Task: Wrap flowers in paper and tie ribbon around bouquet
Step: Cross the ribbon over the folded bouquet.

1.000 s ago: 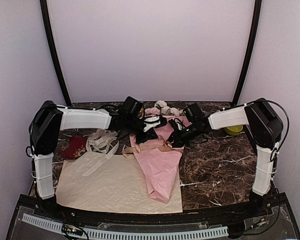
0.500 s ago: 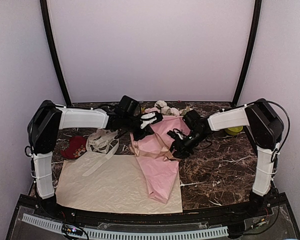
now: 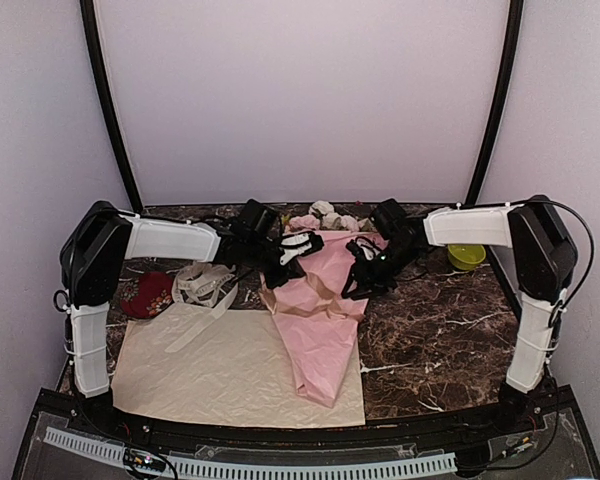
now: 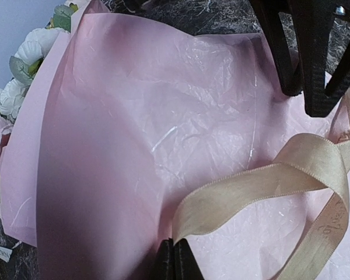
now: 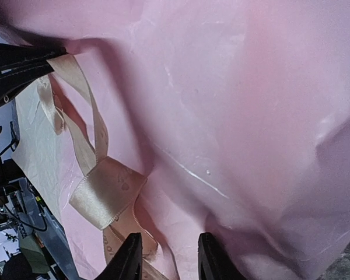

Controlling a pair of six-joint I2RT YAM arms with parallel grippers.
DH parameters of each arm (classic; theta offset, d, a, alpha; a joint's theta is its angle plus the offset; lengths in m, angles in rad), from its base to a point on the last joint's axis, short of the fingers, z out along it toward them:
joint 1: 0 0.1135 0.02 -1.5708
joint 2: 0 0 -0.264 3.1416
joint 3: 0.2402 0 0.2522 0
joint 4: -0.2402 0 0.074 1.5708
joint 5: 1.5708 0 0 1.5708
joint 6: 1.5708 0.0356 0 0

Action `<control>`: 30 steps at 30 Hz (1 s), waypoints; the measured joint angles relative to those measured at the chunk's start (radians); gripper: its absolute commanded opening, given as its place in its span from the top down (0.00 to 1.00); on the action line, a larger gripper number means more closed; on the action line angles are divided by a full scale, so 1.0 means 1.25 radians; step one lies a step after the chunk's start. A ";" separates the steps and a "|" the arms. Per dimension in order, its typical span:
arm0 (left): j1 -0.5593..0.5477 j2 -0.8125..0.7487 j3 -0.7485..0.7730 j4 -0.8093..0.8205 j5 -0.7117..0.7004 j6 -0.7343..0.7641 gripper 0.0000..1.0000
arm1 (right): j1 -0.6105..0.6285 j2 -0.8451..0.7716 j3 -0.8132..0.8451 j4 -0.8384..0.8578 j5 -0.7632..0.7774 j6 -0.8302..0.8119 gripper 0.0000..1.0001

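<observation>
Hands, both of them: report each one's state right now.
Left hand: closed, pinching the ribbon.
Right hand: open, holding nothing, fingers apart just over the paper.

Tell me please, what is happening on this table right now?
Two robot arms are tying up a bouquet. The roses already lie wrapped in the pink paper on the marble table. The left gripper is shut on one end of the tan ribbon, which loops loosely across the cone. The right gripper is open close over the paper, beside a ribbon loop, holding nothing. No finished knot shows yet.
</observation>
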 measured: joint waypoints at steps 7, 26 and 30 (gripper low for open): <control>0.000 0.002 -0.003 0.000 0.000 0.000 1.00 | -0.002 -0.060 -0.005 0.015 0.039 0.007 0.88; 0.000 0.013 -0.003 0.000 0.001 -0.001 1.00 | 0.134 -0.249 -0.354 0.392 0.081 0.169 0.86; 0.000 0.013 -0.003 0.000 0.001 -0.001 1.00 | 0.134 -0.249 -0.357 0.392 0.146 0.180 0.83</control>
